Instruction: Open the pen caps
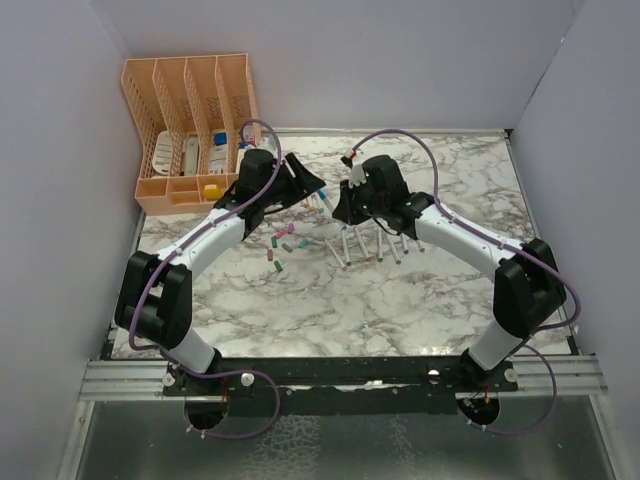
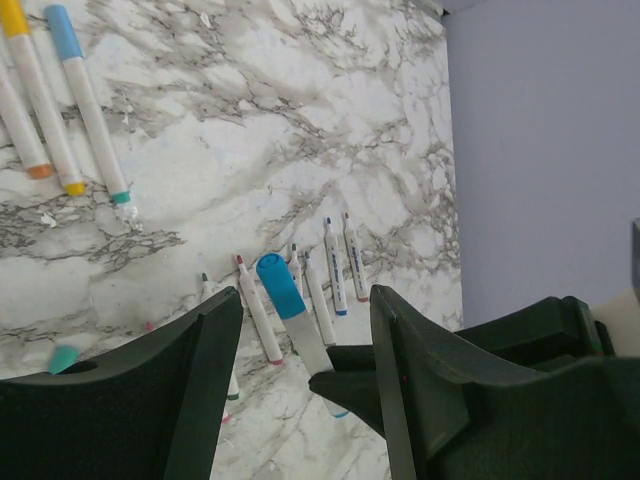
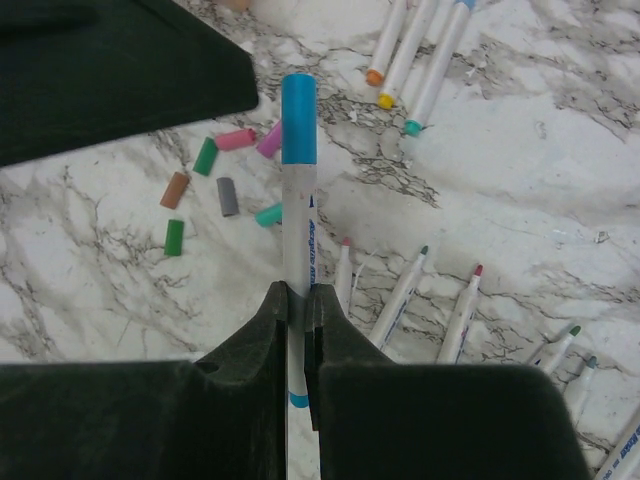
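My right gripper (image 3: 297,295) is shut on a white pen barrel (image 3: 297,230) whose blue cap (image 3: 298,118) is still on. It holds the pen above the table. My left gripper (image 2: 305,325) is open, and the blue cap (image 2: 280,285) sits between its fingers without touching them. Several loose pen caps (image 3: 205,156), green, pink, orange, grey and teal, lie on the marble; they also show in the top view (image 1: 280,246). In the top view the left gripper (image 1: 318,188) and right gripper (image 1: 345,197) meet at mid-table.
Uncapped pens (image 3: 403,295) (image 1: 372,243) lie in a row under the right arm. Three capped pens (image 3: 410,50) lie further back. A peach desk organizer (image 1: 190,130) stands at the back left. Grey walls enclose the marble table (image 1: 330,310).
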